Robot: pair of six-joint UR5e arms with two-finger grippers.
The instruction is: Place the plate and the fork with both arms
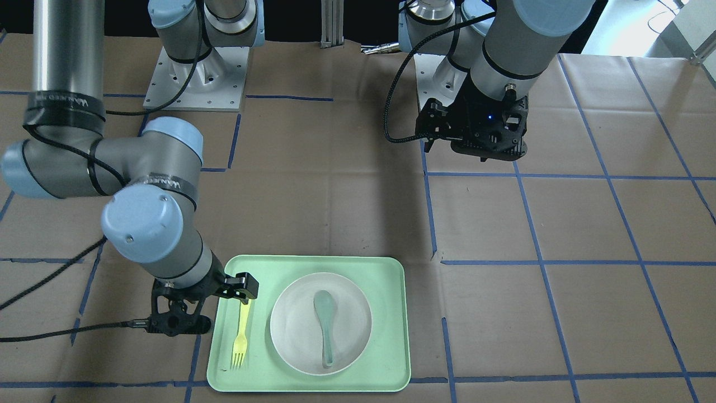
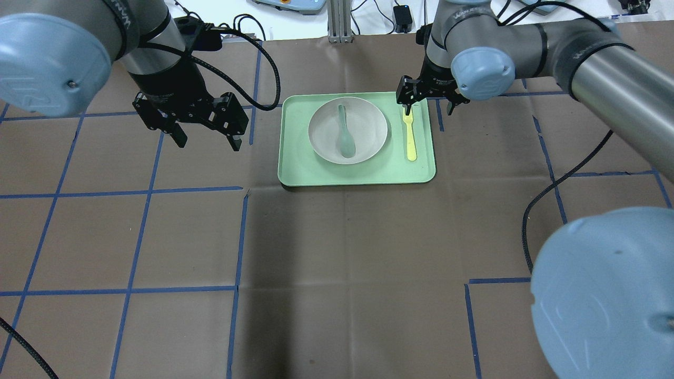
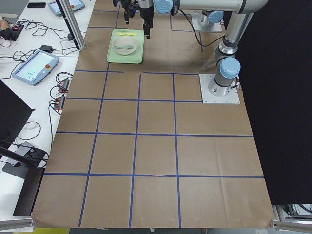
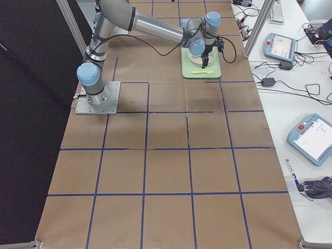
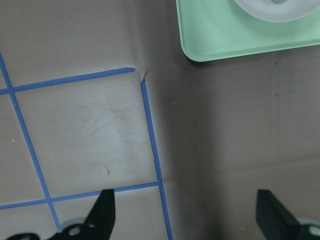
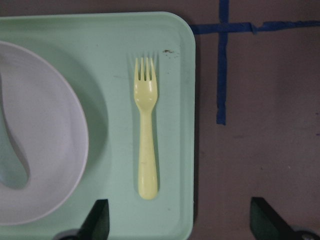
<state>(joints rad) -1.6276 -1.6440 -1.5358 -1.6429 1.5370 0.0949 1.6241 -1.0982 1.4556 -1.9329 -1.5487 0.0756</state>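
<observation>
Spoon [image 1: 325, 327] on plate [image 1: 291, 336], fork [image 1: 241, 336] beside, on tray [image 1: 335, 263]

The fork [image 6: 146, 135] lay in a narrow strip of tray [image 6: 175, 50] between the plate [image 6: 50, 150] and the tray's raised rim, touching neither. A spoon [image 2: 345, 138] lay across the plate's middle. The paper-covered table [image 2: 261, 155] showed bare between the tray and the left gripper [image 2: 209, 143].

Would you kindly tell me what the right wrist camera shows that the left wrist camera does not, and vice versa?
Only the right wrist view shows the fork, lying flat on the tray beside the plate, plus part of the spoon in the plate. Only the left wrist view shows another tray corner and the wide stretch of table beside it. Both show tray, plate, blue tape and spread black fingers at the bottom edge.
</observation>
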